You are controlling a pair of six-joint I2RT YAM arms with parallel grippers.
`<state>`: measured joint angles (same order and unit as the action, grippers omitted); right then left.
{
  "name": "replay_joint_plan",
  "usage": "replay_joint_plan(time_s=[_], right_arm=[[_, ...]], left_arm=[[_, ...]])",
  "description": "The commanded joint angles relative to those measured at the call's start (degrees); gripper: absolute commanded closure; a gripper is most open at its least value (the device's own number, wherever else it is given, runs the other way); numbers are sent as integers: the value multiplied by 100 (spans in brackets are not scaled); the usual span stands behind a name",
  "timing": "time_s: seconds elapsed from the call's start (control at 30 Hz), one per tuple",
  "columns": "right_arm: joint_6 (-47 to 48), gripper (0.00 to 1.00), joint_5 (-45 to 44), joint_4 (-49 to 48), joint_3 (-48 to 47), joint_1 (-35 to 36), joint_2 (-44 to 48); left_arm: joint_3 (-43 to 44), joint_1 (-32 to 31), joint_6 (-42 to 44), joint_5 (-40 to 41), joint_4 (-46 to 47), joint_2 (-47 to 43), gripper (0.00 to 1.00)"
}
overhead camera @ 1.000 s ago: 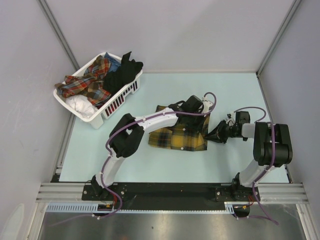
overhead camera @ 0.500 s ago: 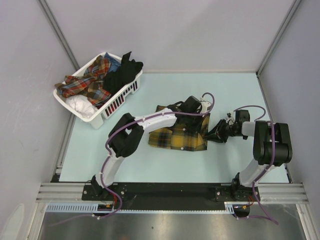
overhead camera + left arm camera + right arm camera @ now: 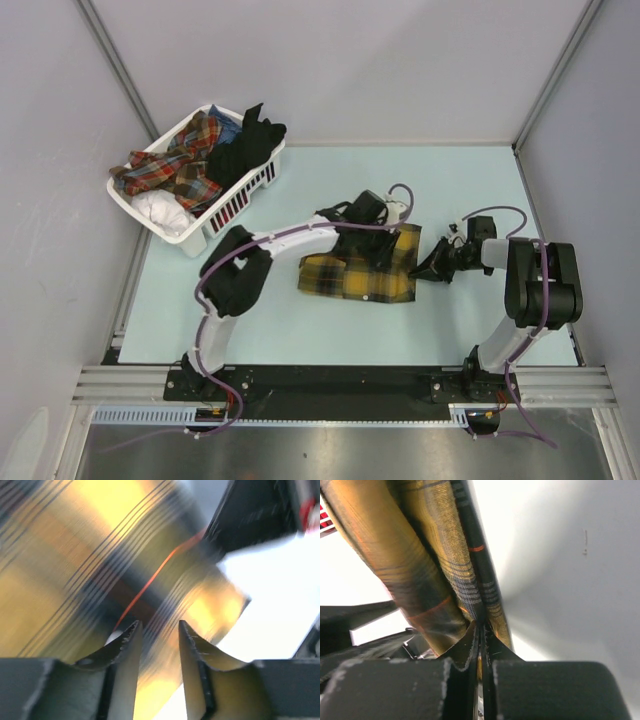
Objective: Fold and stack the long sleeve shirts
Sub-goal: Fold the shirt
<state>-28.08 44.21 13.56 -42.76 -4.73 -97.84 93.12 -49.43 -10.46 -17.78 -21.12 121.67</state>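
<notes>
Right jaws tight on edge of plaid shirt [image 3: 350, 278]

I'm seeing the plaid shirt [image 3: 350, 285] showing as woven cloth, matt, fine weave. My right gripper [image 3: 480, 632] is looking matt black with rough-edged fingers. Basket [image 3: 245, 195] is showing smooth white plastic; table [image 3: 300, 330] is looking smooth, matt.

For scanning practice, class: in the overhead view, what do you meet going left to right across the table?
White basket of clothes → yellow plaid shirt → right gripper, at the shirt's right edge.
</notes>
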Motion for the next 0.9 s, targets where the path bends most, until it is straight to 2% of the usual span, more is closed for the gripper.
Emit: replay_joint_plan(time_s=[0.0,0.17,0.33,0.5,0.7,0.87], right_arm=[[408,100,-140,384,-302,-37,178],[627,100,-158,507,-426,16,2],[803,100,-272,674,-505,7,-86],[918,100,-342,797,-610,7,-156],[997,100,-395,911,-760,-10,-191],[1032,100,-422,973,-760,-19,-182]], left_arm=[[-741,767,579,-375,-242,-1512,51],[-1805,1979,1378,-586,-909,-2304,43],[-2140,2867,1556,-708,-1008,-2253,43],[-1973,3053,1644,-1279,-1306,-1726,53],[-2070,3045,1441,-1833,-1192,-1620,63],[-2254,2992,1275,-2194,-1113,-1708,65]])
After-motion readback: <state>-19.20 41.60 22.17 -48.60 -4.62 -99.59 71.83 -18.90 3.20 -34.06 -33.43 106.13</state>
